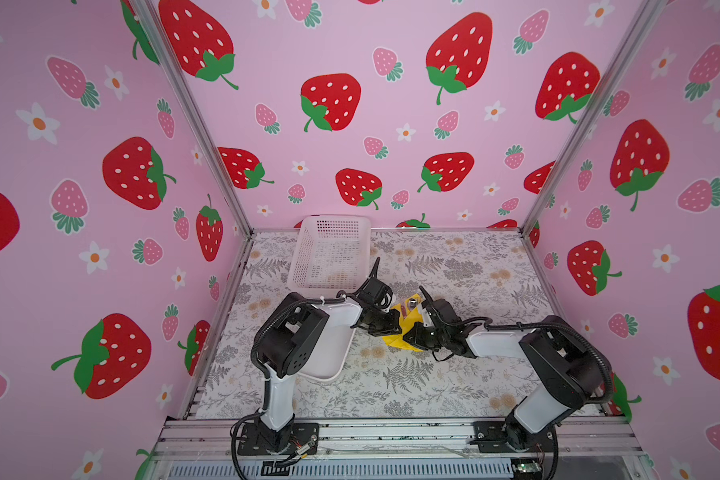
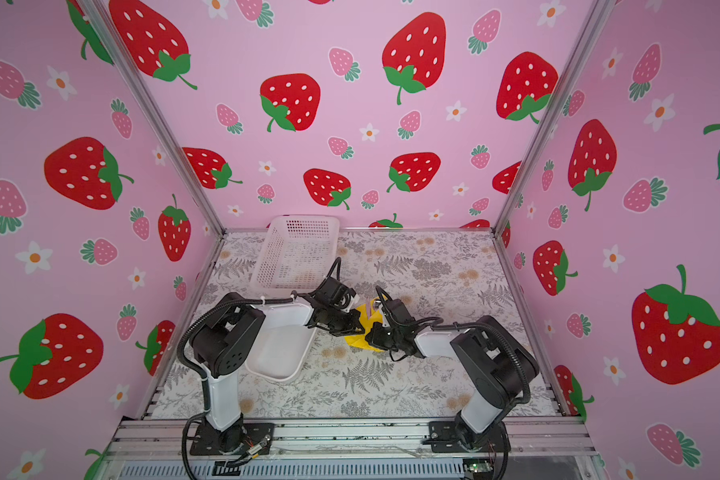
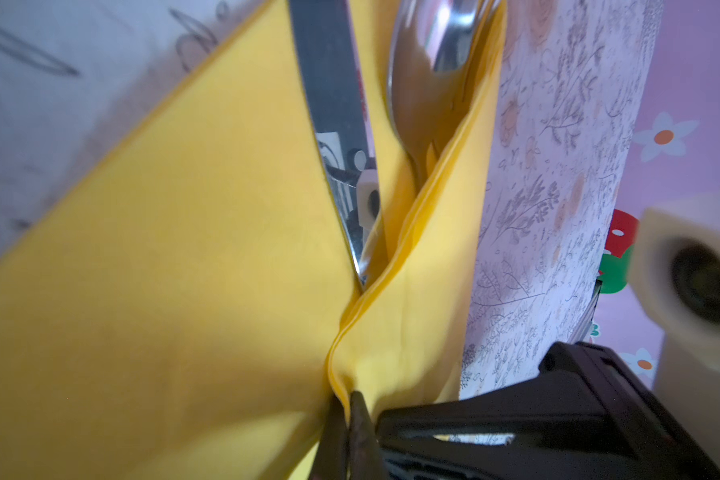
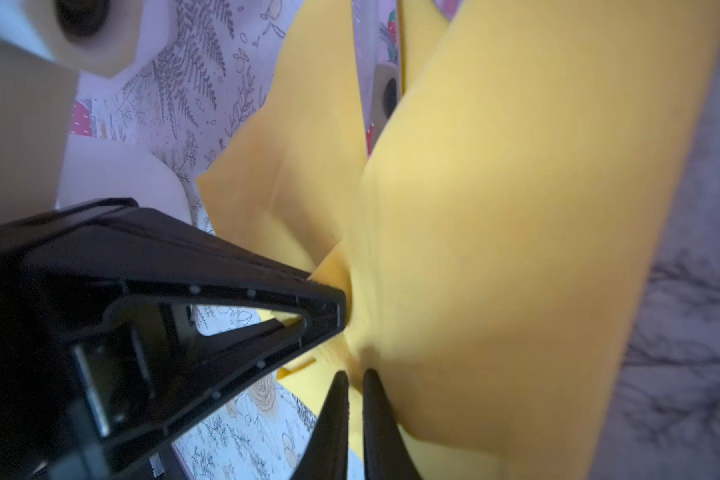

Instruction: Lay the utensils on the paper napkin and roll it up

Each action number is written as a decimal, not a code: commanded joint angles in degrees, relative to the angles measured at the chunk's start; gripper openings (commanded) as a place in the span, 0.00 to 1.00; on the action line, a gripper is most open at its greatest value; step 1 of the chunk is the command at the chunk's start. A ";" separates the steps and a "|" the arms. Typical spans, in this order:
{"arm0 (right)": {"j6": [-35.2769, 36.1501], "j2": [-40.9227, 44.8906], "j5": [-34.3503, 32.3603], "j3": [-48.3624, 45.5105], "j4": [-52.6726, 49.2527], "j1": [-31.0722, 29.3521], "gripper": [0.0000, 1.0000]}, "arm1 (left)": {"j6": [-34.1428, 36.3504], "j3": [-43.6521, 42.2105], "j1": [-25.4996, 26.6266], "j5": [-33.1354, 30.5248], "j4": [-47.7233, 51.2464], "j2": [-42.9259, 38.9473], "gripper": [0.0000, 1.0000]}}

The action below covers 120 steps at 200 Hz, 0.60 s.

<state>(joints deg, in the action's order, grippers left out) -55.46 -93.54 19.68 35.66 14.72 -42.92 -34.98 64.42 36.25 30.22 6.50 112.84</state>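
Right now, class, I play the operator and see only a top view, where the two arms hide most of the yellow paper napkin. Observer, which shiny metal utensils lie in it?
Observer: The left wrist view shows a shiny metal knife and a shiny metal spoon next to each other in the fold of the yellow paper napkin.
Operator: Who grips the paper?
Observer: The left gripper is shut on a bunched napkin edge, its fingers together.
Operator: And opposite?
Observer: In the right wrist view the right gripper is shut on the napkin too.
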 commanded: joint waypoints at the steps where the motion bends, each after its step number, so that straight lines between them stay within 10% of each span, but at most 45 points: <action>1: -0.54 1.45 -0.03 -1.73 -1.40 -0.38 0.13 | -0.35 -0.81 -0.39 -2.36 3.00 -0.25 0.00; 53: -1.88 1.08 -2.63 -3.05 -2.00 -0.35 0.13 | -0.35 -0.54 -0.39 -2.53 4.22 -2.53 0.00; 120: -2.63 0.65 -2.11 -3.58 -0.75 -0.41 0.13 | -0.53 -0.70 -0.64 -10.24 10.04 -9.10 0.35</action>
<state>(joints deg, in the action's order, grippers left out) -57.10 -92.82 19.33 33.67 16.58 -43.03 -35.79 64.18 35.99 25.21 12.12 106.04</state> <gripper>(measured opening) 0.126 0.317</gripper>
